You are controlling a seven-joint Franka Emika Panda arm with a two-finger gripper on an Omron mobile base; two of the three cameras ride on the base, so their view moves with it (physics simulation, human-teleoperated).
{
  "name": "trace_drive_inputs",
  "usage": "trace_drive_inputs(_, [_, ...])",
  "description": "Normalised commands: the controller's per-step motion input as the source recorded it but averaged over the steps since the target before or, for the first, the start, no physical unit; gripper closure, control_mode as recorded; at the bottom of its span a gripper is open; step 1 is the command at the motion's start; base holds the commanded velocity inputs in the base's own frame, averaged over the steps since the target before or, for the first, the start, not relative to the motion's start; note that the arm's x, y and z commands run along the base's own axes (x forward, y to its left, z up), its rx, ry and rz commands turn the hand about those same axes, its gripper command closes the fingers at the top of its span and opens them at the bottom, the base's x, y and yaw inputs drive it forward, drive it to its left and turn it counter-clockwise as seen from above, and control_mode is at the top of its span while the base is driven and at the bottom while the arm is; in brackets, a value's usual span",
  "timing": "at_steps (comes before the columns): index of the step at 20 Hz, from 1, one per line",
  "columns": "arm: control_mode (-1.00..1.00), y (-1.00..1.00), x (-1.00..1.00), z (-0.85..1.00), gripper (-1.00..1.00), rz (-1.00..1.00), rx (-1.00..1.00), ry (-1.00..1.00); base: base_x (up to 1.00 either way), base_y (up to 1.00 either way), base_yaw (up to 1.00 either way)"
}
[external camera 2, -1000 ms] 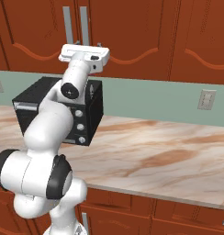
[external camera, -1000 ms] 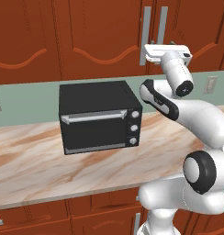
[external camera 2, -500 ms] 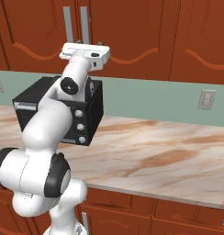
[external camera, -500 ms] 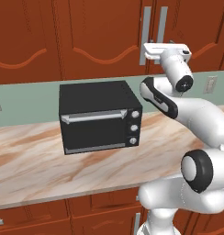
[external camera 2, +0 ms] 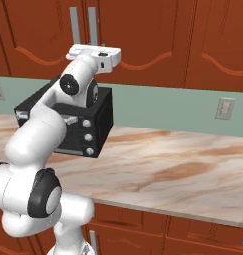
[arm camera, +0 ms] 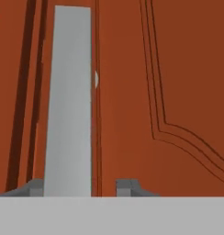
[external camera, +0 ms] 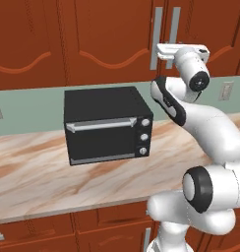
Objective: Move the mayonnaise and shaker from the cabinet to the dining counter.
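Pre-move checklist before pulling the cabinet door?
1. Pincer on a cabinet door handle: ok, the fingertips flank the silver bar in the hand view.
2. Pincer shut on handle: not ok, open.
3. Which of the paired handles is between the fingertips: cannot tell.
4. Door state: not ok, closed.
5. Mayonnaise and shaker located: cannot tell.
6. Toaster oven clear of the door's swing: ok, it sits on the wall counter below the doors.

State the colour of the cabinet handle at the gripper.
Silver-grey handle on red-brown cabinet; clearest in hand view.
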Motion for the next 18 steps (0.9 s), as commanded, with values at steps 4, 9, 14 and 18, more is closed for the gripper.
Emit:
trace_drive_inputs(4, [-1.0, -0.9, 0.0, 0.0, 1.0, -0.16, 0.05, 0.11, 0.0, 0.0, 0.0])
trace_drive_inputs(9, [-1.0, -1.0, -0.06, 0.0, 1.0, -0.14, 0.08, 0.08, 0.0, 0.0, 0.0])
trace_drive_inputs(14, [-1.0, -1.0, -0.42, 0.0, 1.0, -0.09, 0.12, 0.04, 0.0, 0.0, 0.0])
trace_drive_inputs(18, [-1.0, -1.0, -0.63, 0.0, 1.0, -0.05, 0.17, 0.0, 0.0, 0.0, 0.0])
